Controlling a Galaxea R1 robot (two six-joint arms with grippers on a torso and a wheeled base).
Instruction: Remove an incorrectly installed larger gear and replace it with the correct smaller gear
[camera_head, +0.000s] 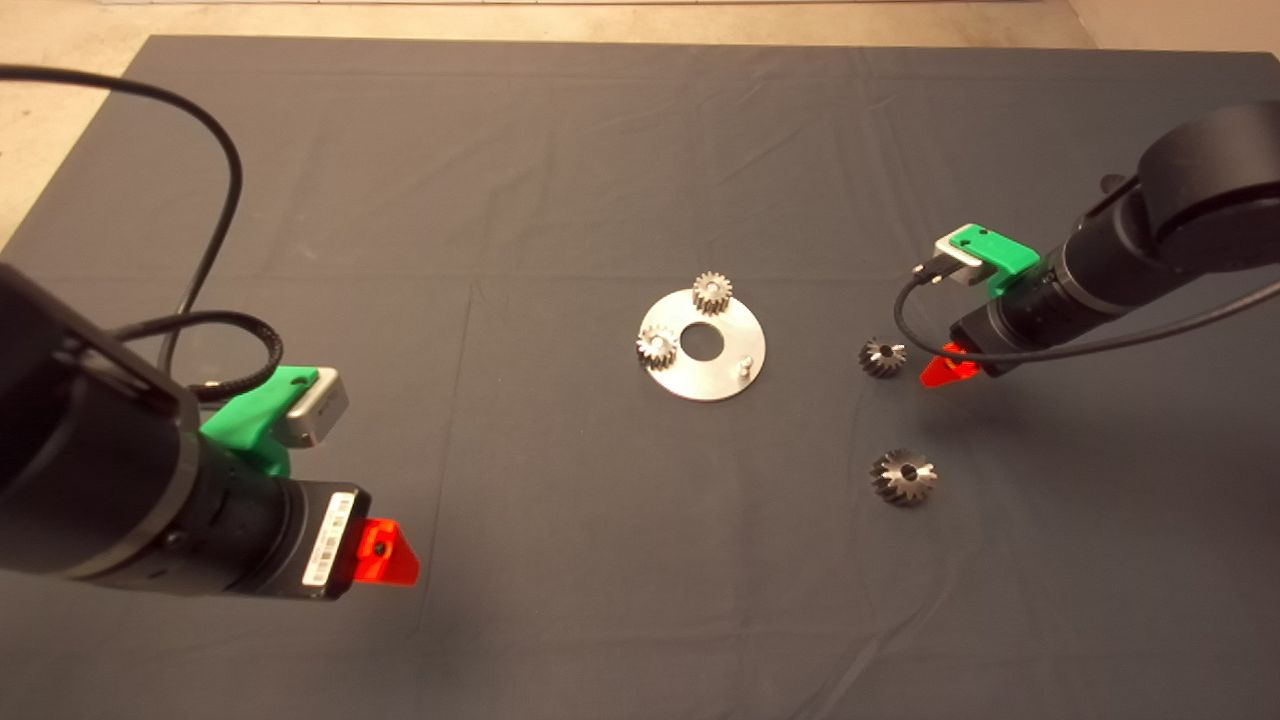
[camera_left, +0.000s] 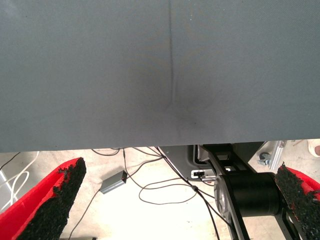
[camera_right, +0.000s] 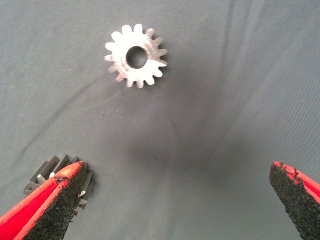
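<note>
The larger gear (camera_head: 904, 476) lies on the mat, right of and nearer than the round silver plate (camera_head: 735, 335). The smaller gear (camera_head: 882, 357), dark with a centre hole, lies on the mat just right of the plate. My right gripper (camera_head: 950, 370) hovers open and empty immediately right of the smaller gear. In the right wrist view the smaller gear (camera_right: 136, 55) lies ahead of the open gripper (camera_right: 175, 167). The larger gear (camera_right: 47, 170) is partly hidden behind one finger (camera_right: 50, 205). My left gripper (camera_head: 385, 552) is open and empty at the front left.
Two paler small gears (camera_head: 712, 292) (camera_head: 657, 346) sit on the plate, beside a bare pin (camera_head: 745, 366). The left wrist view has the left gripper (camera_left: 180, 165) over the mat's edge (camera_left: 150, 145), with floor cables and a grey box (camera_left: 114, 182) beyond.
</note>
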